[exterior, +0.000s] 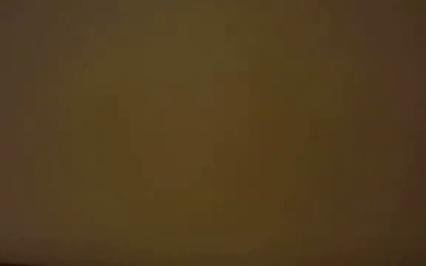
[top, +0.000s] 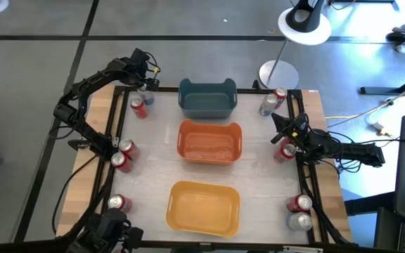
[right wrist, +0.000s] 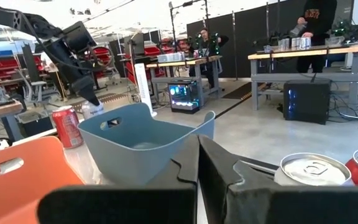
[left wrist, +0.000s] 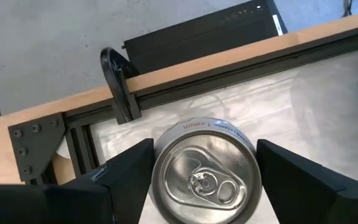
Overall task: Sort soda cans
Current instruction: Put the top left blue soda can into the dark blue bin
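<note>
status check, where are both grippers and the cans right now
Left gripper open, straddling a silver can at the far left corner. Right gripper shut, empty, by a red can. All three bins hold no cans. Low view dark.

The high view looks straight down on the whole wooden-edged table (top: 322, 126). The low view shows only murky brown. The left wrist view looks down close. The right wrist view faces level across the blue-grey plastic bin (right wrist: 143, 144), shared overhead (top: 207, 98).
</note>
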